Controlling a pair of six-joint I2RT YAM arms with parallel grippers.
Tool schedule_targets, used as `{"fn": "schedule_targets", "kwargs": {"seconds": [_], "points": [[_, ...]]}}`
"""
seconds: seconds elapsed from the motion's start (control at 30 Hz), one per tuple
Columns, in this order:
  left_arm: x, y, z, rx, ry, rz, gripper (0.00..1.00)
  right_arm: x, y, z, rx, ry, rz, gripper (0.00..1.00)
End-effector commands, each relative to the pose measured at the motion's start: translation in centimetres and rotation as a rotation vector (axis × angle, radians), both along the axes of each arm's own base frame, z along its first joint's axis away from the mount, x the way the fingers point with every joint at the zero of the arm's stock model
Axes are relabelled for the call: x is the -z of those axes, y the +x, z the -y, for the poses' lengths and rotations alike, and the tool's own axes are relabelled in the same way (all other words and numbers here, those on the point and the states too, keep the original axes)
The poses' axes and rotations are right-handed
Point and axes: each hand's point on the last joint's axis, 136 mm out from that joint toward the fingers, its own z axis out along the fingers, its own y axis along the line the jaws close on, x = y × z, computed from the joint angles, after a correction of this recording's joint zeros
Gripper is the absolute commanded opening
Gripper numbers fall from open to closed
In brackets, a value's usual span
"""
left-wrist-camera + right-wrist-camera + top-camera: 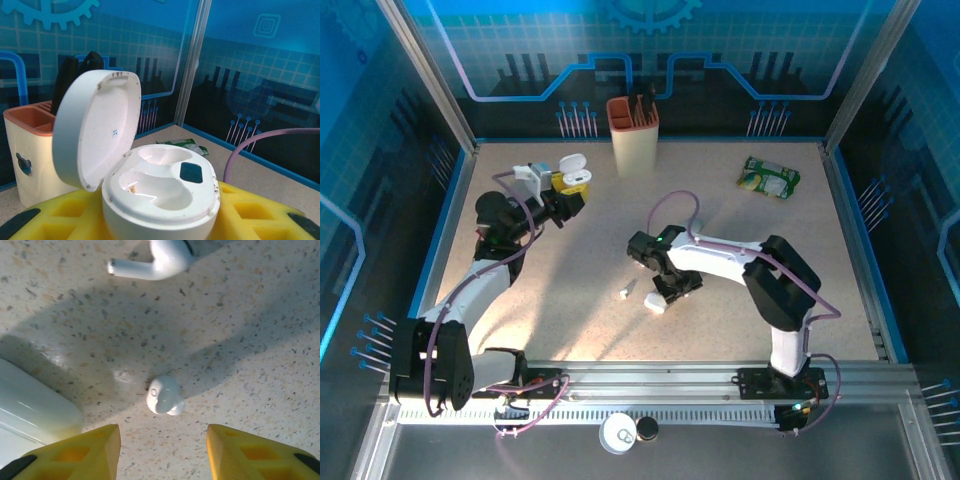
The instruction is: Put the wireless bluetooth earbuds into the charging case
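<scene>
My left gripper [563,192] is shut on the open white charging case [160,195] and holds it up at the back left of the table. The case lid [95,127] is tipped back, and both sockets are empty. Yellow fingers [260,210] press against the case's sides. My right gripper [162,450] is open, low over the table's middle. A tiny white earbud [164,395] lies on the surface just ahead of the gap between its fingers. A second earbud [155,262] lies farther off. One earbud [623,294] shows left of the right gripper [665,288].
A second closed white case [30,410] lies close to the right gripper's left finger. A beige holder with an orange rim [633,135] stands at the back centre. A green packet [769,177] lies back right. Blue walls bound the table.
</scene>
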Motion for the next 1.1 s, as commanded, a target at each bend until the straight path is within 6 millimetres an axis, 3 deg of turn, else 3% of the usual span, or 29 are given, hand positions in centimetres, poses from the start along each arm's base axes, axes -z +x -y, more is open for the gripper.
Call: {"fn": "schedule_targets", "kwargs": {"seconds": [0.0, 1.07], "points": [[-2.1, -0.7, -0.1, 0.015, 0.020, 0.069, 0.44, -0.6, -0.1, 0.1, -0.007, -0.099, 0.024, 0.47], [-2.2, -1.0, 0.3, 0.052, 0.013, 0.066, 0.44, 1.3, 1.1, 0.5, -0.044, -0.232, 0.014, 0.30]]}}
